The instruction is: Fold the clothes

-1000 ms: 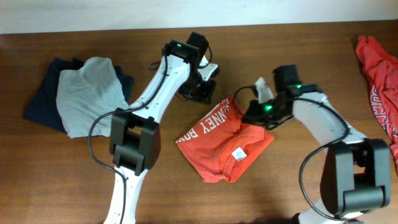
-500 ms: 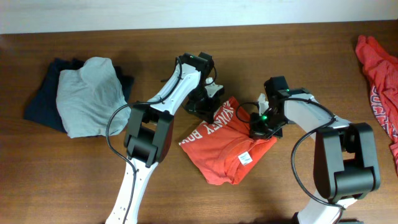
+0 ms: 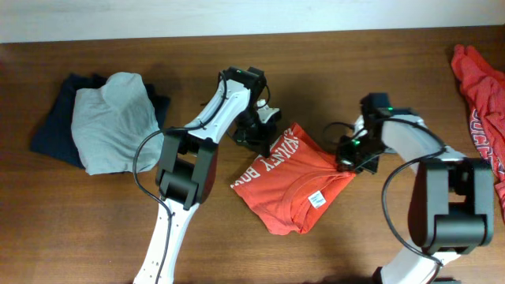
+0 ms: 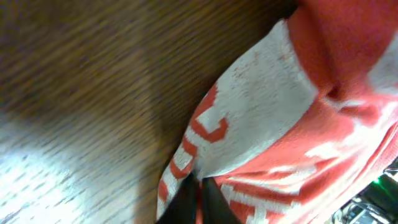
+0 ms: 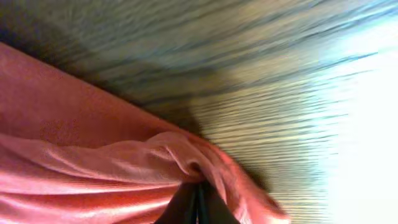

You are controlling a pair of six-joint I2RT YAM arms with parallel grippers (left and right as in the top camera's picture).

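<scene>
Fabric of an orange-red T-shirt sits pinched in both end effectors. The left end effector is closed on the shirt's upper left edge. Its dark fingertips press together, and a fold showing the pale inside of the cloth rises just above them. The right end effector is likewise clamped tight on the shirt's right corner, where a ridge of cloth bunches directly over its own tips. Between the two the shirt lies partly folded on the wooden surface, with white lettering close by the left end effector and a small white label below and inward of the right one. A second orange-red T-shirt lies crumpled well to the right of the right end effector. Well left of the left end effector, a grey shirt lies on a navy garment
</scene>
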